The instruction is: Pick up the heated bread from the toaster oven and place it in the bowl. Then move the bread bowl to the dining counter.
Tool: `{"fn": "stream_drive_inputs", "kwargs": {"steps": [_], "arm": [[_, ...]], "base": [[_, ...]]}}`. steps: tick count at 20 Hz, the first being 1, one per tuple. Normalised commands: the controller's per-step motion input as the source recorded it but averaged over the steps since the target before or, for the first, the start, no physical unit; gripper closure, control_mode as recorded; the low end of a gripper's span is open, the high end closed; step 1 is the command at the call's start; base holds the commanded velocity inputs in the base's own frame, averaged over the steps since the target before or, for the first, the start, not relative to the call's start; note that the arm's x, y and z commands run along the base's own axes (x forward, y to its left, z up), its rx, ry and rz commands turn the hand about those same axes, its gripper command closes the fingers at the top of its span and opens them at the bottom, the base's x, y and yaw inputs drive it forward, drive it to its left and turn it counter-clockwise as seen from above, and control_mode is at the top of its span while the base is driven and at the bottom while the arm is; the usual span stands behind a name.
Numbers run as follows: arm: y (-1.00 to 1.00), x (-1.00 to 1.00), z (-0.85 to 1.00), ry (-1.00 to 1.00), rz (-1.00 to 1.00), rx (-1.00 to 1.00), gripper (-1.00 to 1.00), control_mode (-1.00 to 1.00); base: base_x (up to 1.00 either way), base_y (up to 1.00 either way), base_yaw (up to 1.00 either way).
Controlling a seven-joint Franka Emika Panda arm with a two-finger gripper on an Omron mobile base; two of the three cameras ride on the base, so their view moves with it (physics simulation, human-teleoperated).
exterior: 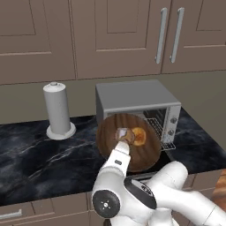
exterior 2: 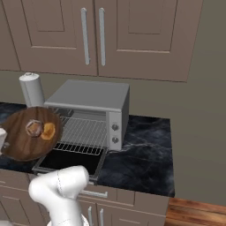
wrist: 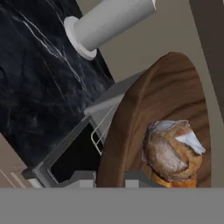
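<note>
The dark brown wooden bowl (exterior: pixel 145 154) (exterior 2: pixel 22 148) (wrist: pixel 170 87) hangs tilted in the air in front of the toaster oven (exterior: pixel 137 99) (exterior 2: pixel 88 97). My gripper (exterior: pixel 123 145) (wrist: pixel 109 179) is shut on its near rim. Inside the bowl lies the heated bread (exterior: pixel 124 134) (exterior 2: pixel 34 128) (wrist: pixel 168 151), a small brown-and-whitish lump. An orange-yellow pastry (exterior: pixel 139 136) (exterior 2: pixel 48 131) touches it. The oven's dark glass door (exterior 2: pixel 66 161) is dropped open and its wire rack (exterior 2: pixel 86 132) is bare. The black marbled counter (exterior: pixel 35 154) (exterior 2: pixel 141 150) carries the oven; I cannot tell whether it is the dining counter.
A white-grey upright cylinder (exterior: pixel 57 110) (exterior 2: pixel 31 88) (wrist: pixel 109 22) stands on the counter left of the oven. Taupe wall cabinets (exterior: pixel 114 35) (exterior 2: pixel 132 35) hang above. The open door juts over the counter's front edge beneath the bowl.
</note>
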Motion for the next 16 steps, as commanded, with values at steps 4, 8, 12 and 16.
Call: {"fn": "stream_drive_inputs", "kwargs": {"steps": [4, 8, 12, 16], "arm": [[-0.94, 0.00, 0.27, -0.06, 0.27, 0.11, 1.00, -1.00], [-0.58, 0.00, 0.29, 0.00, 0.17, 0.08, 1.00, -1.00], [-0.17, 0.00, 0.11, 0.00, 0.08, 0.02, 1.00, -1.00], [0.00, -0.01, 0.00, 0.00, 0.01, 0.00, 1.00, 1.00]], "base": [[0.00, 0.00, 0.00], [0.00, 0.00, 0.00], [0.00, 0.00, 0.00], [-0.06, 0.00, 0.07]]}}
